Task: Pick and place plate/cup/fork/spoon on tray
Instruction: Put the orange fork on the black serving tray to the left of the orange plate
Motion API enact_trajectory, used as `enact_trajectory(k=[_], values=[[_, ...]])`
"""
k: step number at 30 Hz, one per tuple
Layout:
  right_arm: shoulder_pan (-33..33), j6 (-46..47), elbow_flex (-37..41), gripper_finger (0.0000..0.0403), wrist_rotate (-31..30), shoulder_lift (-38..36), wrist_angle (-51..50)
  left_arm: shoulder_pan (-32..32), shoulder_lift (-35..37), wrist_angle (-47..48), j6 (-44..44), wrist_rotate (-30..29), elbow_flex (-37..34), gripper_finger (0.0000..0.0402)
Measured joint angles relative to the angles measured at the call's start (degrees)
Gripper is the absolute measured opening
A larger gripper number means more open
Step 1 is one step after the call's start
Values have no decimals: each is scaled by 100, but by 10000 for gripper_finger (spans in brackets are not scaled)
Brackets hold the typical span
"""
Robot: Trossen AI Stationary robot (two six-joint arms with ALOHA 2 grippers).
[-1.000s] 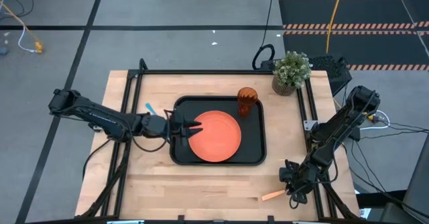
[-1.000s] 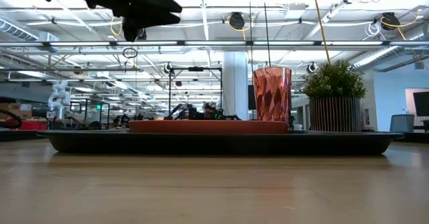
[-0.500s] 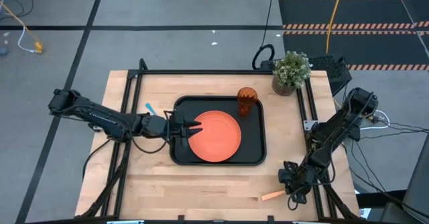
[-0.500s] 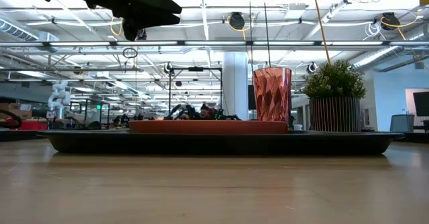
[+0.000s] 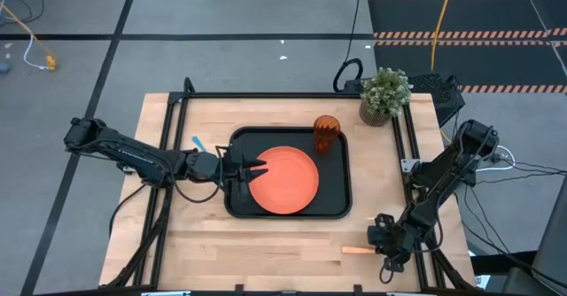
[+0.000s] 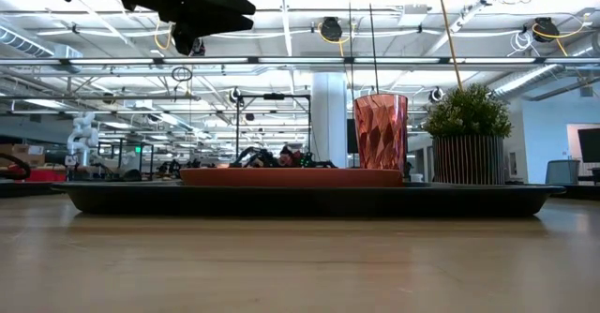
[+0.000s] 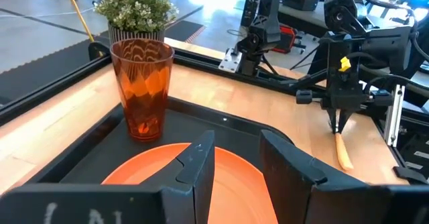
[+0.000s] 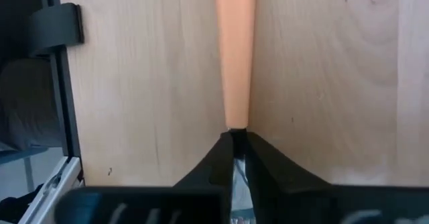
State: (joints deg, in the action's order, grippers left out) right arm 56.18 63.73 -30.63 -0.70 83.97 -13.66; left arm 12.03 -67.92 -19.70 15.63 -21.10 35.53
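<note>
Pale wood tabletop (image 5: 204, 229) framed by black rails carries the black tray (image 5: 338, 198) at its middle, with the orange plate (image 5: 285, 179) lying flat inside it and the ribbed amber cup (image 5: 326, 134) upright in the tray's far right corner, just beside the plate's rim. Beyond that corner, off the tray, stands a potted green plant (image 5: 384, 93). From table height the tray is only a dark band and the plate a thin orange line on it, so neither's surface can be read there. The left gripper (image 5: 255, 171) hangs over the plate's left edge with its fingers partly apart and nothing between them; it does not touch the plate. The blue-handled spoon (image 5: 199, 144) lies on the wood left of the tray, half covered by the left arm, bowl not visible. Near the front right edge the right gripper (image 5: 379, 244) has its fingers pinched together on the end of the fork (image 5: 357, 251), whose tan handle lies on the wood; the tines are hidden between the fingers.
</note>
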Motion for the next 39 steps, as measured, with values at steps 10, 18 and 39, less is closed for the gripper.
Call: enact_trajectory(k=[10,18,39], values=[[-7,-247,-190,0,-644,-671,-4,0,0,-10,0,0,0,120],[-9,-1611,-714,1,-1518,-1049,-271,0,0,-43,-2,0,0,120],[-571,-3945,-1664,0,-2510,-1058,-732,0,0,-80,-28,0,0,120]])
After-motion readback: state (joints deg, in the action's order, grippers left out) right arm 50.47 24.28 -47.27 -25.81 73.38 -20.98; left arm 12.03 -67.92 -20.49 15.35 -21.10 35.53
